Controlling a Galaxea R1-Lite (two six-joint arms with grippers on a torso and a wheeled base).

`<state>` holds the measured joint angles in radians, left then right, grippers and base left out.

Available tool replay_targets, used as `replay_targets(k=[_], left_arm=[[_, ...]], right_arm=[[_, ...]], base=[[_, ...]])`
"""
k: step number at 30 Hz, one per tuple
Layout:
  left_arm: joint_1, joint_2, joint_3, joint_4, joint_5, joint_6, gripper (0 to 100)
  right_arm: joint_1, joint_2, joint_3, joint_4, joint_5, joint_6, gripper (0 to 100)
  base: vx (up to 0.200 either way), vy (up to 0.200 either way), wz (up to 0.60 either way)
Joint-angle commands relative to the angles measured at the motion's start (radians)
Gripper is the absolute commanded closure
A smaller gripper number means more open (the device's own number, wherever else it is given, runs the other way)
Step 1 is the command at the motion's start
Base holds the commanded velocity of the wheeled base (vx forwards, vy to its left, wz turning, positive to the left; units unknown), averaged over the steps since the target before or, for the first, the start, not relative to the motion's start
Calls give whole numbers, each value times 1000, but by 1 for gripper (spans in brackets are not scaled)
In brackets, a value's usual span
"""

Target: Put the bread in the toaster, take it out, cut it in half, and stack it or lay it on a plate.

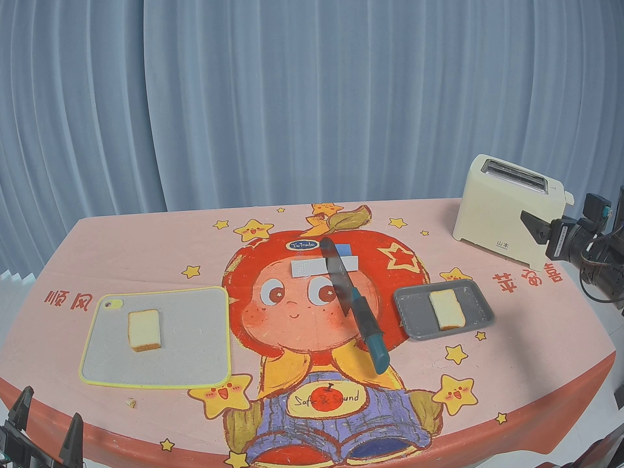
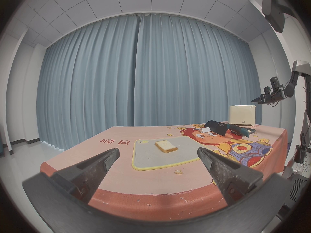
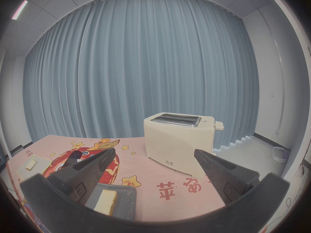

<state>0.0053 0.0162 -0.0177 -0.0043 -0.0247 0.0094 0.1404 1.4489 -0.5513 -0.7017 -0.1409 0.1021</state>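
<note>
The pale square bread piece on the near-left grey board looks soft, so pinch its sides gently; left gripper and right gripper gape wide, empty.

Dark wedge-shaped pincer fingers, black cabled arm

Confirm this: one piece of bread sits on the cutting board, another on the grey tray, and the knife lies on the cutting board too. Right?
The knife is wrong: the head view shows it on the tablecloth between the cutting board and the grey tray, not on the board. One piece of bread is on the board, another on the tray.
</note>
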Motion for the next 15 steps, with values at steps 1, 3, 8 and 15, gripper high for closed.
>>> replay_targets(k=[1, 3, 8, 15], left_arm=[[1, -16, 18, 0, 0, 0, 0], [1, -16, 18, 0, 0, 0, 0], [1, -16, 18, 0, 0, 0, 0], [1, -16, 18, 0, 0, 0, 0]], right_arm=[[2, -4, 5, -1, 0, -2, 0], [21, -5, 16, -1, -2, -2, 0], [96, -27, 71, -1, -29, -2, 0], [126, -38, 96, -2, -80, 1, 0]], base=[[0, 0, 0], [0, 0, 0], [0, 0, 0], [0, 0, 0]])
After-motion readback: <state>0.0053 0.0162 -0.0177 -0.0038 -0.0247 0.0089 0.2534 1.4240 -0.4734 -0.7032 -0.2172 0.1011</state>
